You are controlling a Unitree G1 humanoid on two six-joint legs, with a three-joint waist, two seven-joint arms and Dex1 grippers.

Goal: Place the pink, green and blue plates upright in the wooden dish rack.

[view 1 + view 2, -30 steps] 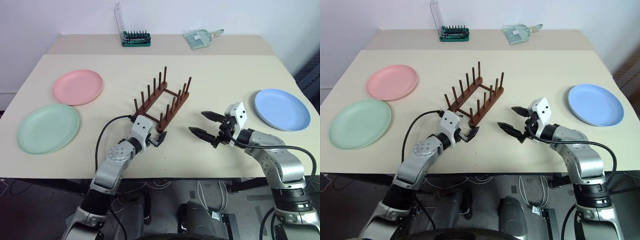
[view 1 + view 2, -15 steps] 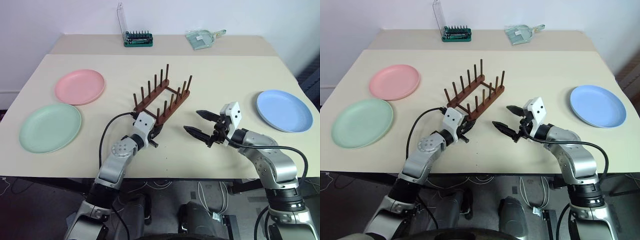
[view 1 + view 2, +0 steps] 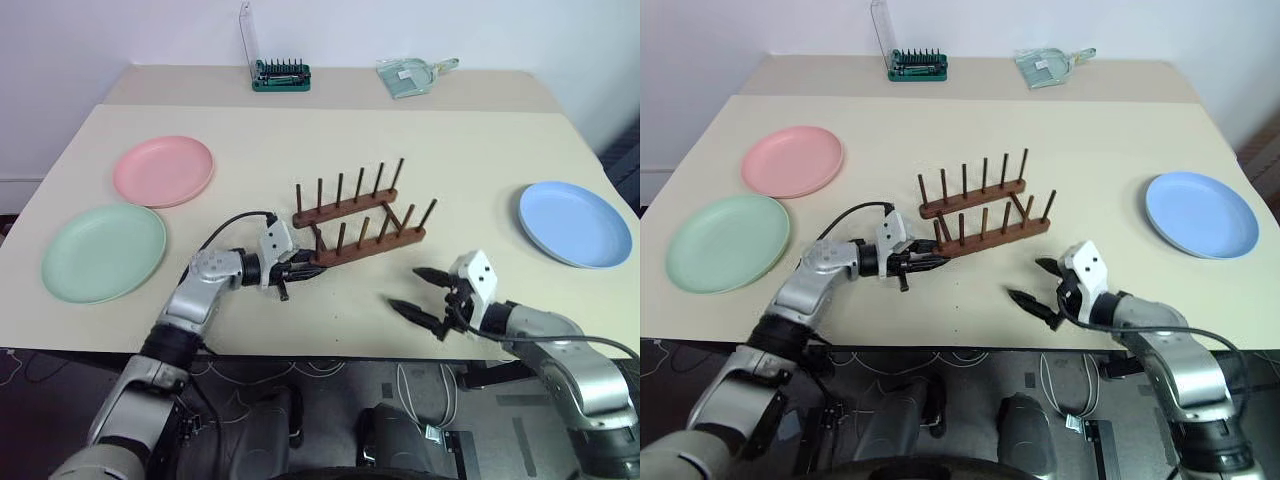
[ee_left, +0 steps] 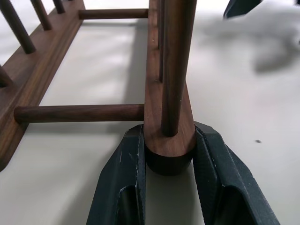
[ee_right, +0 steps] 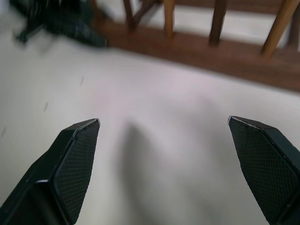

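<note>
While clamped at the rounded end of its nearer rail between both fingers point(image 4: 122, 178) of the left hand point(image 3: 297, 270), stands the wooden dish rack point(image 3: 362, 225) near the middle of the worktop point(image 3: 460, 150), with pegs upright and no plate in it. Hovers near the front edge the right hand point(image 3: 420, 295), spread wide and holding nothing, apart from the rack. Lie flat on the left side the pink plate point(image 3: 163, 171) and, nearer the front, the green plate point(image 3: 104, 252); lies flat on the far right the blue plate point(image 3: 577, 222). At the back edge stand a green bit set point(image 3: 281, 76) and a clear dustpan point(image 3: 409, 76). No readable writing or brand anywhere.
</note>
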